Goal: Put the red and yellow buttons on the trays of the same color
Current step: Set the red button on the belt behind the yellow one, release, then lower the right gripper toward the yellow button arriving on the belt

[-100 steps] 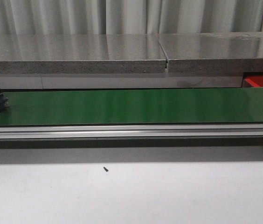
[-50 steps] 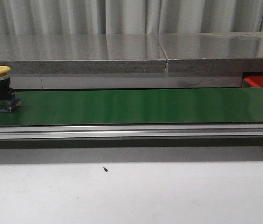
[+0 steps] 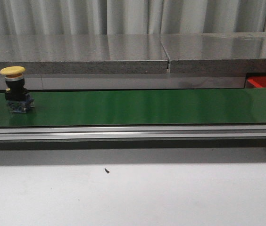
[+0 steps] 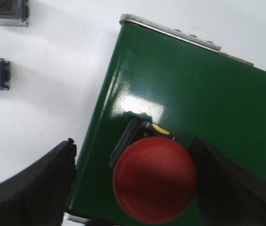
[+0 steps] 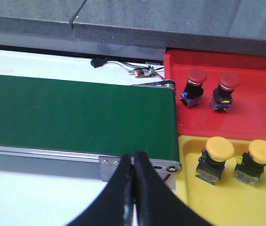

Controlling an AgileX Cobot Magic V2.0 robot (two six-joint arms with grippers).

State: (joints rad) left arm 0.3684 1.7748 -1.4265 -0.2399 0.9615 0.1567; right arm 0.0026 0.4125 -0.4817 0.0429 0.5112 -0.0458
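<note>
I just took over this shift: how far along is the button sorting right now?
Done: two red buttons stand in the red tray and two yellow buttons in the yellow tray. In hand: nothing; the left gripper is open around a red button on the green belt, the right gripper shut. Left: that one, the yellow button on the belt and at least two more buttons on the white table.

A long green belt [image 3: 137, 107] runs from left to right. A grey stone shelf [image 3: 123, 52] sits behind it. A tiny black screw [image 3: 107, 171] lies on the white table [image 3: 133, 197] near the front.
</note>
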